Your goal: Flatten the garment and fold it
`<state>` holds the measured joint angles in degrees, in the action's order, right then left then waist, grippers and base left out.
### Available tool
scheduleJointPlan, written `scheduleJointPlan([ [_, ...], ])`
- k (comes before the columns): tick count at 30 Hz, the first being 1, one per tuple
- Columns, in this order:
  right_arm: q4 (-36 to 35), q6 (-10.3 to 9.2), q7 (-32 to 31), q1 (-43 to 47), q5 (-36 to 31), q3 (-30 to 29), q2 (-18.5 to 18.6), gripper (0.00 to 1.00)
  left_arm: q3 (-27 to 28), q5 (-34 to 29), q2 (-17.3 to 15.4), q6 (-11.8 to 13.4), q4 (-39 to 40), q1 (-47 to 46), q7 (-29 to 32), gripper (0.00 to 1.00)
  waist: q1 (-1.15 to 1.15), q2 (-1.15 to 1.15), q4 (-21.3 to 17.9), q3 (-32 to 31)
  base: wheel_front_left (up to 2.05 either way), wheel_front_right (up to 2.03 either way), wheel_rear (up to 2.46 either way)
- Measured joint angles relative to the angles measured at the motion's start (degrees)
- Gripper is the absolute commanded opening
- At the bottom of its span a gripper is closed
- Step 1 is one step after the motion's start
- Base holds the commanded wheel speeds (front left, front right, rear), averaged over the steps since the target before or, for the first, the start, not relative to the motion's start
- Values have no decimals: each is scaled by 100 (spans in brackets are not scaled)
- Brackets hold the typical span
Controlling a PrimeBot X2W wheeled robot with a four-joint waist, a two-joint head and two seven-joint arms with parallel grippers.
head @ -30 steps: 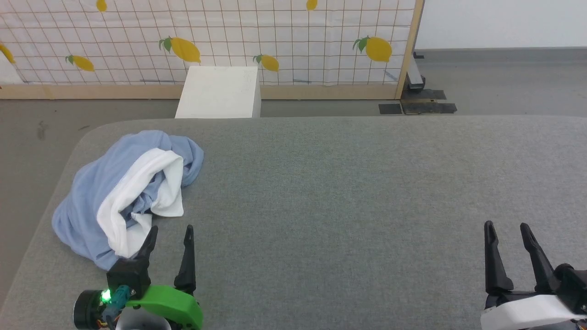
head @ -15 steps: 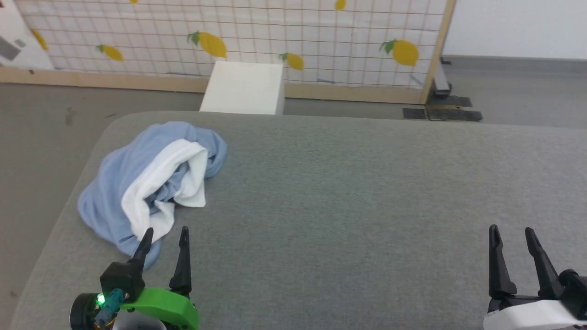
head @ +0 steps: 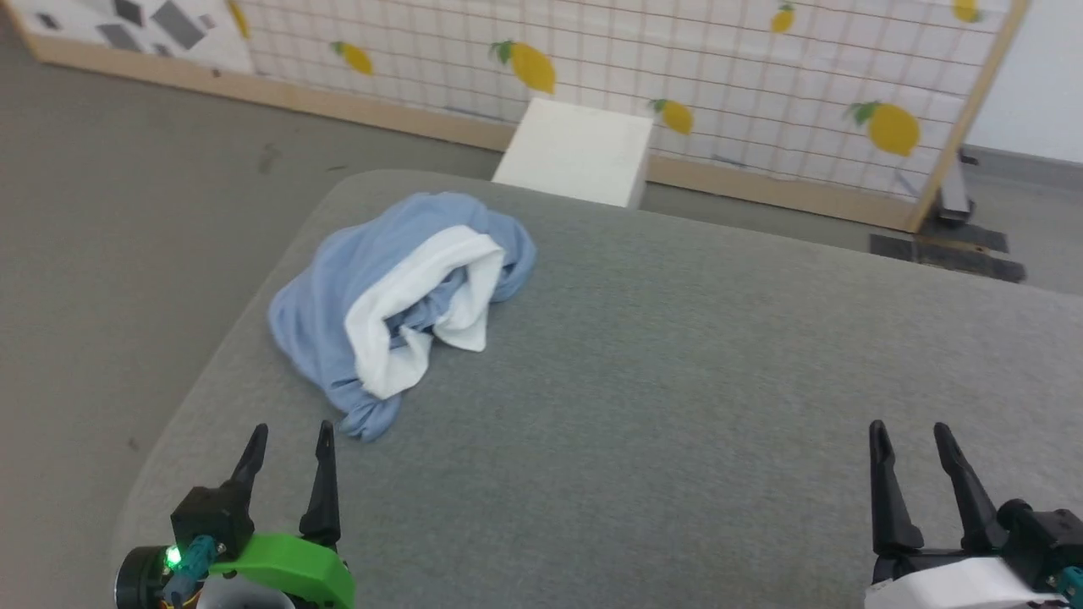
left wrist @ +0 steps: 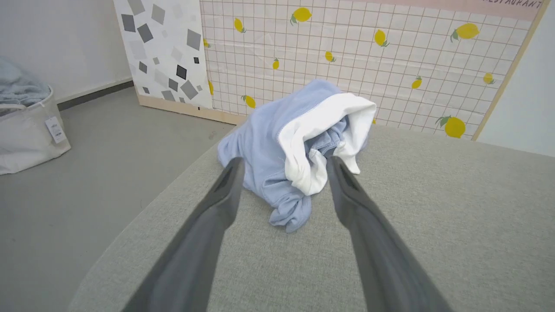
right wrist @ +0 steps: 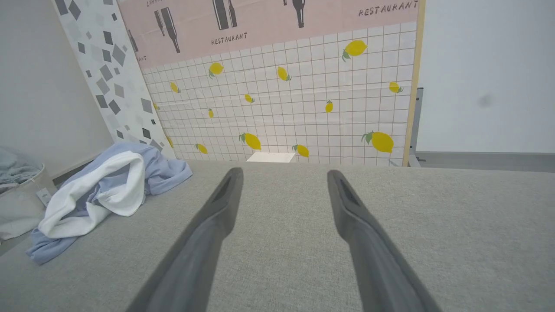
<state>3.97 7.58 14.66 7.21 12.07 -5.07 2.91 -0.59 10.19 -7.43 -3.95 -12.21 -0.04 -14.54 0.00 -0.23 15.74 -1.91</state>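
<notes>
Head camera has swung left; crumpled light blue polo garment (head: 313, 313) unmoved, just ahead-right of spread left end effector (head: 293, 425), the nearer; right end effector (head: 909, 425), also spread, well apart.

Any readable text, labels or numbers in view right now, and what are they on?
"RESTAURANT": pink panel, upper right.
"RESTAURANT": same panel, further left.
Lettering at its left edge: cut off, unreadable.
Tag on bag: too small to read.
Garment: no text showing.
</notes>
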Motion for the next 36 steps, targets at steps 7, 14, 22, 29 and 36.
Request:
scheduleJointPlan([
  [7, 21, 0, 0, -14, -8, 221, 0, 100, -9, 26, -32, 4, -37, -1, 1, 100, 0, 0, 510, -1, 0, 0, 0],
  [14, 52, 0, 0, -14, -5, 332, -1, 100, -41, 42, -36, 46, -45, 0, 1, 100, 0, 0, 870, -19, 0, 0, 0],
  [22, 63, 0, 0, -14, 3, 392, -1, 100, -87, 62, -41, 56, -23, 3, 1, 100, 0, 0, 1005, -43, 0, 0, 0],
  [29, 65, 0, 0, -14, 3, 419, -1, 100, -54, 252, -36, 101, 13, 2, 1, 100, 0, 0, 968, -17, 0, 0, 0],
  [36, 42, 0, 0, -27, -56, 420, -1, 100, -137, 336, -36, 45, -36, -350, 9, 100, 0, 0, 927, 111, 0, 0, 0],
])
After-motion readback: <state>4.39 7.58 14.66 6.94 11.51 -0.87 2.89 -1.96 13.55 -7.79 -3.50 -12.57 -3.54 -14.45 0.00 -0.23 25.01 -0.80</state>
